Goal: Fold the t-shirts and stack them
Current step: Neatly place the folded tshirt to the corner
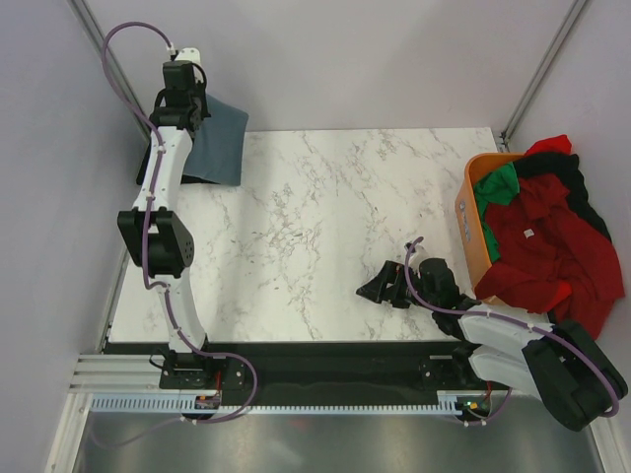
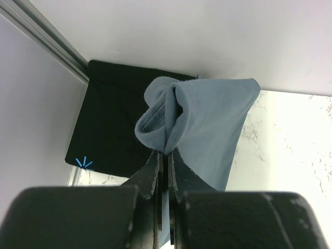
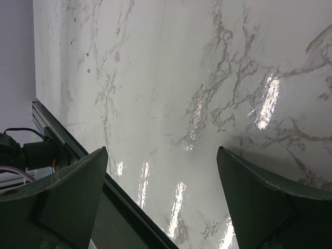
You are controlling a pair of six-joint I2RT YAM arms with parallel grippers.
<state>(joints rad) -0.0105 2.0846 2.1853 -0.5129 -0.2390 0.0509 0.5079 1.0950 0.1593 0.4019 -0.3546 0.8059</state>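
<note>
Blue-grey t-shirt (image 2: pixel 207 114), softly bunched, pinched by left end effector (image 2: pixel 166 154) — right end effector (image 3: pixel 162 155) spread.

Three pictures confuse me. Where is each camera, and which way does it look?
Top: high behind the robot, looking down on the marble table; left arm and right arm show.
Left wrist: rides the left arm, looking along its shut jaws at the blue shirt they pinch, black folded shirt beyond.
Right wrist: low, facing the marble; its open jaws show.
Shared: top and left wrist both show the blue shirt.
</note>
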